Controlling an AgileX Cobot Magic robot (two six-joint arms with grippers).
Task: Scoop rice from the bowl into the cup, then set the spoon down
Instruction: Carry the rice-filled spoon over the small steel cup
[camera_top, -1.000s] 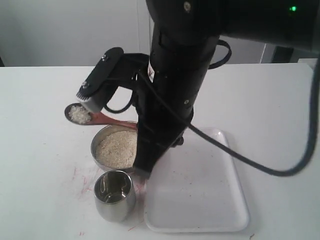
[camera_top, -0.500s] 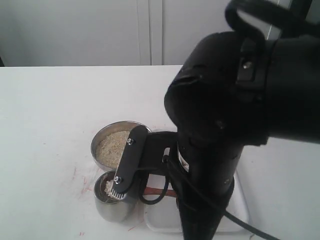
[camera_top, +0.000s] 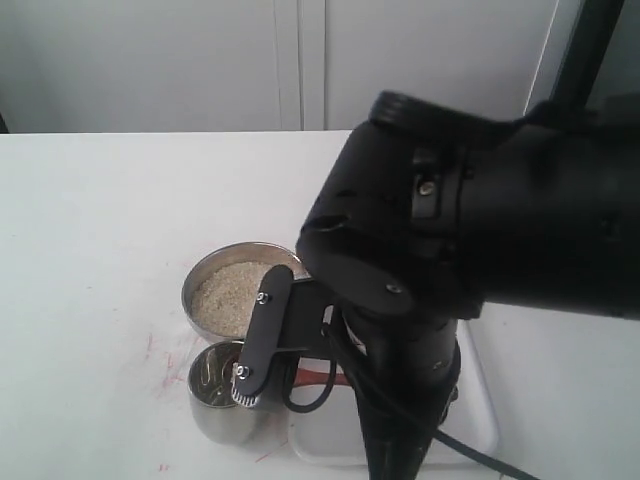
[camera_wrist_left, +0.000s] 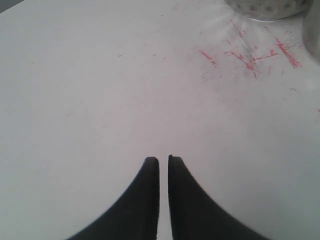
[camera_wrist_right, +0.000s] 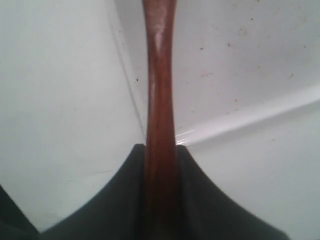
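White worktop (camera_top: 90, 230), pale wall (camera_top: 150, 60); spoon (camera_wrist_right: 160, 100) clamped in right end effector (camera_wrist_right: 160, 150), cup (camera_top: 212, 385) at its 9 o'clock; left end effector (camera_wrist_left: 163, 161) slightly open, empty.

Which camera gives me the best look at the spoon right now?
The right wrist view: the spoon handle fills it, clamped in the right gripper, though its head is out of frame. The exterior view shows only a short reddish stretch of handle. The left wrist view shows none of it.

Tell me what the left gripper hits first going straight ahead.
Looks free: the left gripper points across bare table, the bowl off to one side. If angled downward, the table itself would come first.
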